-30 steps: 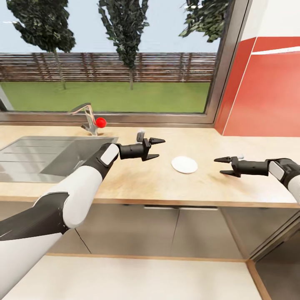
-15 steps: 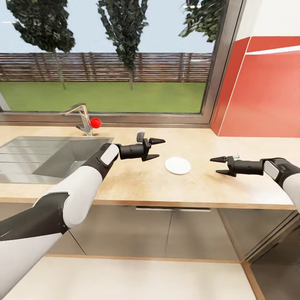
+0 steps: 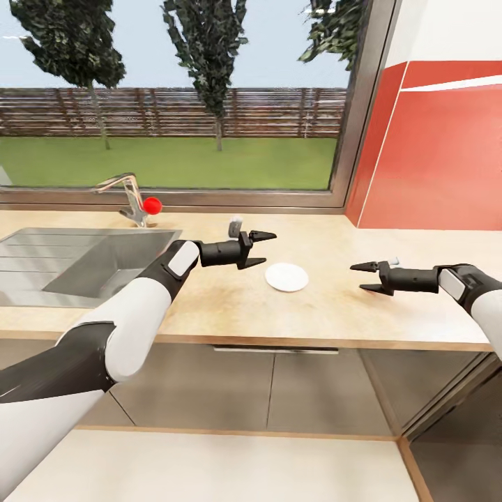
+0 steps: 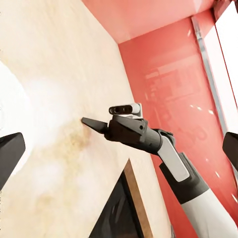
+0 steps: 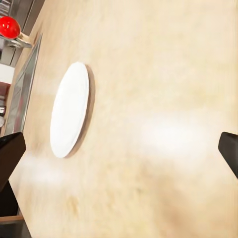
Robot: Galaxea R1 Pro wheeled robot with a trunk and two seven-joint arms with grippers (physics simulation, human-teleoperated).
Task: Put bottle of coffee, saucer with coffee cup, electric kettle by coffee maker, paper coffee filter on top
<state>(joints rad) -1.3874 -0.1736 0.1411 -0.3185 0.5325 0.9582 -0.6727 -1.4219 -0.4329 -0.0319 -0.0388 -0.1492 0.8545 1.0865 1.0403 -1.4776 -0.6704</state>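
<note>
White saucer (image 3: 286, 277) lying alone on the beige kitchen countertop (image 3: 328, 307), between two empty grippers

The left gripper (image 3: 261, 248) hovers just beside the saucer on the sink (image 3: 63, 261) side with jaws spread wide and nothing in them; the right gripper (image 3: 362, 276) hangs further off toward the red wall (image 3: 439, 153), jaws likewise parted and empty. Both point inward at the plate, probably because the robot is between fetches: the saucer is down flat, with no cup on it yet
</note>
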